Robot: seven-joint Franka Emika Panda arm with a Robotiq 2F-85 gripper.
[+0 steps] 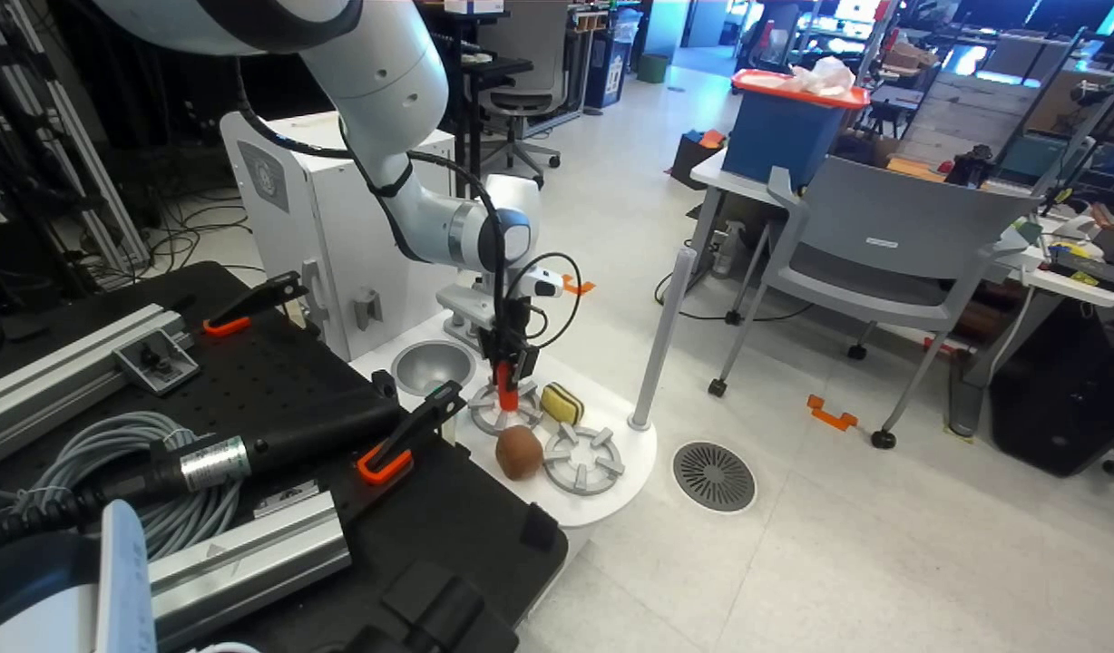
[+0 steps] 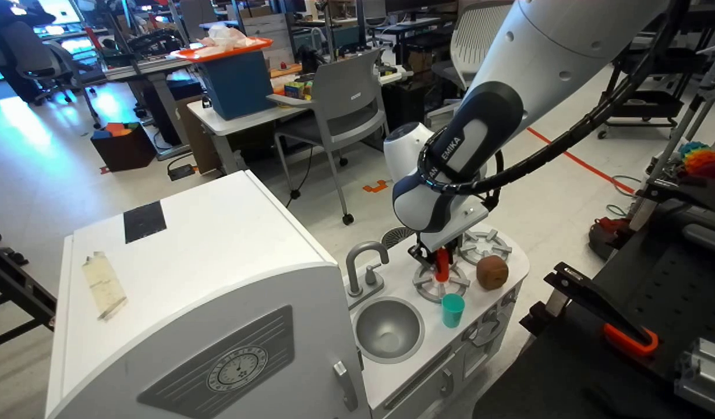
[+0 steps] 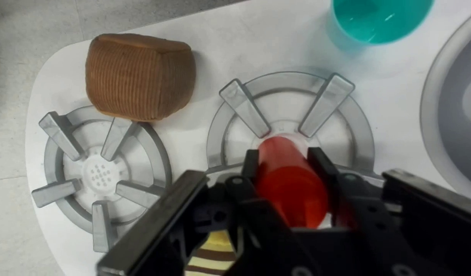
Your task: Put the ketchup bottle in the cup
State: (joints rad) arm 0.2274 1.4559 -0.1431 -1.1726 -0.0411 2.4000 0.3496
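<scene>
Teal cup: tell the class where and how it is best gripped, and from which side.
The teal cup is probably best pinched at its upper wall from above, inside and out: it stands upright, mouth open upward. The tool holds the ketchup bottle, so it would need freeing first.

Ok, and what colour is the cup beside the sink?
The cup is teal green; it shows best, and whole, in an exterior view.
</scene>
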